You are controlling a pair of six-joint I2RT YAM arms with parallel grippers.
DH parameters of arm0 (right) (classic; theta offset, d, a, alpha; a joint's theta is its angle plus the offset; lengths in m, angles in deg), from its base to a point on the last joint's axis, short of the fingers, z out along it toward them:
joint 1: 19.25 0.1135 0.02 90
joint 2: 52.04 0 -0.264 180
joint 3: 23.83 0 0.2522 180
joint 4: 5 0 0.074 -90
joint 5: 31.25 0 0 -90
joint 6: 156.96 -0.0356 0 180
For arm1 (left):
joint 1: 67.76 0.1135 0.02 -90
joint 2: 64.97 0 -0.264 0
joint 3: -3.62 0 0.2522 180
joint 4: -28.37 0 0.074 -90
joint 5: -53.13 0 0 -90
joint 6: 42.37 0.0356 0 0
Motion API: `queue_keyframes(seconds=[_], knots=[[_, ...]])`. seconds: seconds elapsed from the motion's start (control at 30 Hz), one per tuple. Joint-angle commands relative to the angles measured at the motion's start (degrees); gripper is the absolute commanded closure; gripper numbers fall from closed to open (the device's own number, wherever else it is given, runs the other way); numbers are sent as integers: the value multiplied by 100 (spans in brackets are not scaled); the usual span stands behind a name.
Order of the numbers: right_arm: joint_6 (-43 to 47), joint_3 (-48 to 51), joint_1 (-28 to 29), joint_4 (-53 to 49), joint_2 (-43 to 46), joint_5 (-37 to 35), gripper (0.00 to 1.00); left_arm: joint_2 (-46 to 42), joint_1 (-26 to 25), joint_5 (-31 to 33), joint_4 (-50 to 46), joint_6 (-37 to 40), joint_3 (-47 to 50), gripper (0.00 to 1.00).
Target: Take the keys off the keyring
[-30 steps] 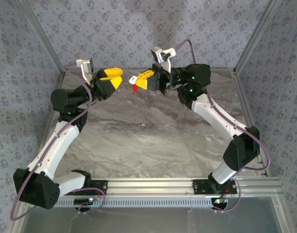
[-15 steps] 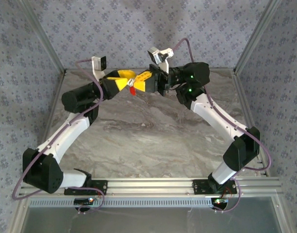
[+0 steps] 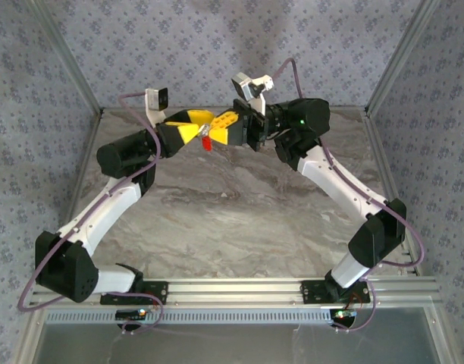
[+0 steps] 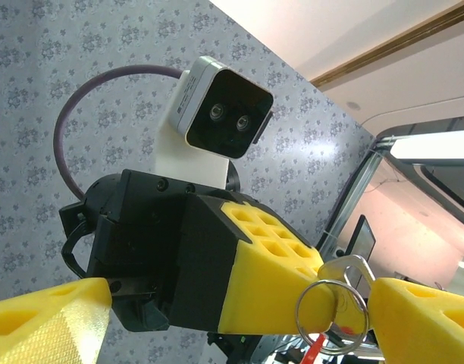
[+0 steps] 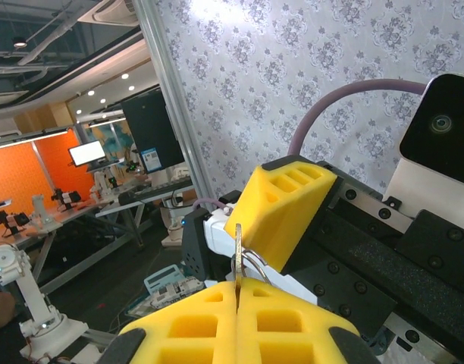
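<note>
Status: keyring [image 4: 330, 315] aloft above far edge of worktop [image 3: 232, 205].
Right gripper [image 3: 211, 131] clamped on it; left gripper [image 3: 201, 126] open, fingers either side.

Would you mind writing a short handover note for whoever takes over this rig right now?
Right gripper: shut on the keyring, held up over the far side of the table, red tag hanging below.
Left gripper: open, its fingers either side of the right gripper's tip and the ring, gripping nothing.
Done: keyring picked up and presented to the left arm.
Left: probably close the left fingers on a key and work it off; whether any key is already off, I cannot tell.
</note>
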Motion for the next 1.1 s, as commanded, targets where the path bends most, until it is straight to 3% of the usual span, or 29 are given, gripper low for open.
queue_keyframes(seconds=[0.0,0.47,0.7,1.07], knots=[[-97,44,-106,161,35,-85,100,-348,49,231,422,-50,38,11],[100,220,-176,53,247,-110,100,-112,-321,36,413,-51,-146,12],[109,223,-184,32,194,-135,100,-119,-391,-114,413,-34,-249,35],[93,226,-250,32,150,-222,100,-239,-309,-20,415,-9,-83,49]])
